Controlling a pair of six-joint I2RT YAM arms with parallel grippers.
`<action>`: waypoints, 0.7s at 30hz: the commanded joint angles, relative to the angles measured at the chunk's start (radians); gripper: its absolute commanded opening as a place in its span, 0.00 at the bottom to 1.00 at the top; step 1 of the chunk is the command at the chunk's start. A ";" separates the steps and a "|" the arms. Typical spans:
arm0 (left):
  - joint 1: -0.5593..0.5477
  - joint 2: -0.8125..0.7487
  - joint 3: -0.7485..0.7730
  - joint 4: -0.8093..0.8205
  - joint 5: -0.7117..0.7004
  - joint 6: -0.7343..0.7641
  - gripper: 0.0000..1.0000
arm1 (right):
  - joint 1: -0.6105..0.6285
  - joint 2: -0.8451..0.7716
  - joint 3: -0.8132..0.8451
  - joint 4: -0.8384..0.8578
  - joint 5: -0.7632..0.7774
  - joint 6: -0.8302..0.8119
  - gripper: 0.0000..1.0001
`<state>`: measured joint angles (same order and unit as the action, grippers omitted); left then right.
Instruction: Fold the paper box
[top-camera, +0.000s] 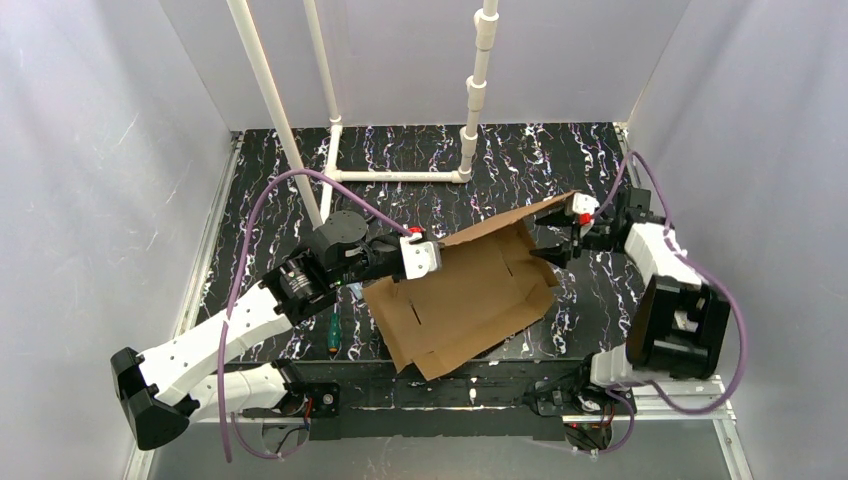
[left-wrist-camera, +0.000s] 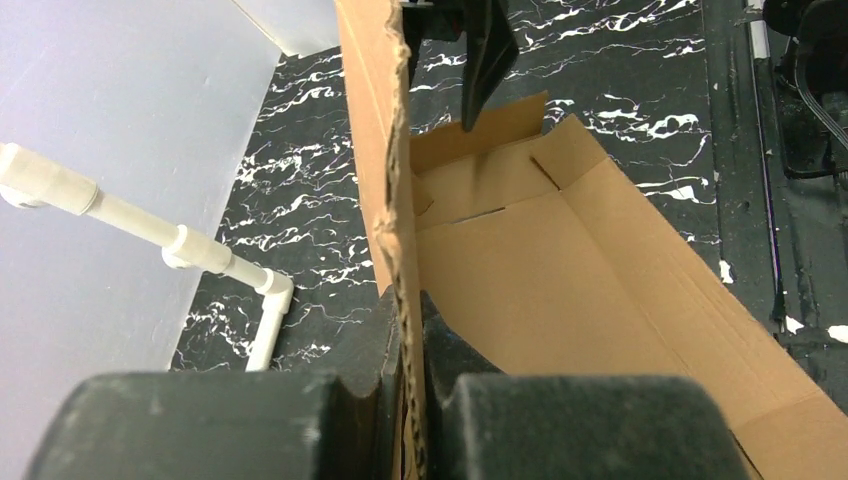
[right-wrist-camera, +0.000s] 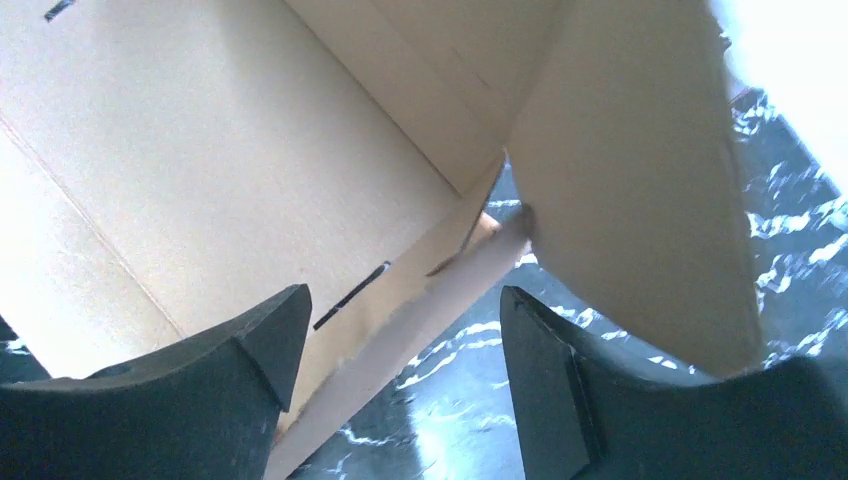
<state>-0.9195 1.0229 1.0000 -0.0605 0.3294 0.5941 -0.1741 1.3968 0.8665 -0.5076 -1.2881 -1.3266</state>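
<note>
Top external view had the paper box (top-camera: 465, 300) sitting mid-table on the black marbled table (top-camera: 560, 160), right between the two arms, its near corner close to the rail at their bases. It was plain brown corrugated card, with creases and short slots showing on the inner face. The base panel lay flat, the long far wall was lifted up, and a near flap lay spread out.

Left gripper (top-camera: 432, 255) reached in high from the left, arm stretched across. The left wrist view showed its fingers pressed together on the ragged edge of that raised wall, the card pinched between them.

Right gripper (top-camera: 553, 255) came in at the box's right end, wrist bent inward. Its own camera showed the fingers spread, a flap's edge running through the gap, neither finger clearly pressing it.

A white pipe frame (top-camera: 400, 175) stood behind the box, and a small green-and-orange tool (top-camera: 333, 335) lay near its left side.
</note>
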 joint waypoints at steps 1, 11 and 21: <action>-0.007 -0.031 -0.016 0.020 0.019 -0.010 0.00 | -0.065 0.179 0.167 -0.902 -0.039 -0.633 0.77; -0.007 -0.037 -0.043 0.039 0.007 -0.011 0.00 | -0.120 0.174 0.239 -0.902 0.002 -0.403 0.75; -0.007 -0.035 -0.038 0.047 0.010 -0.028 0.00 | -0.208 0.193 0.314 -0.421 0.185 0.291 0.76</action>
<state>-0.9199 1.0111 0.9562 -0.0444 0.3264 0.5789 -0.3748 1.6032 1.1641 -1.2171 -1.2373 -1.4288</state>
